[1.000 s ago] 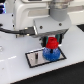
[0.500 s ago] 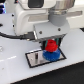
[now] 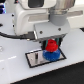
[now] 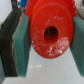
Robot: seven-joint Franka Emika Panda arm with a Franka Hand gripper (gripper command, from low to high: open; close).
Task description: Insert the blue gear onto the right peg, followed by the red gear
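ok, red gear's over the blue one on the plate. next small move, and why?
Probably ease straight down a touch more, then open. The gripper has its green pads on both sides of the red gear, which sits directly above the blue gear on the base plate. The peg is hidden, so whether the red gear is fully seated cannot be told.

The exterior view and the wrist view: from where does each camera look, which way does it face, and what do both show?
Exterior view: off the arm, raised, looking down at the white table; shows the white arm, the gripper over the red gear, blue gear and grey base plate.
Wrist view: on the wrist, looking along the green fingers at the red gear between them.
Shared: the red gear and the gripper.
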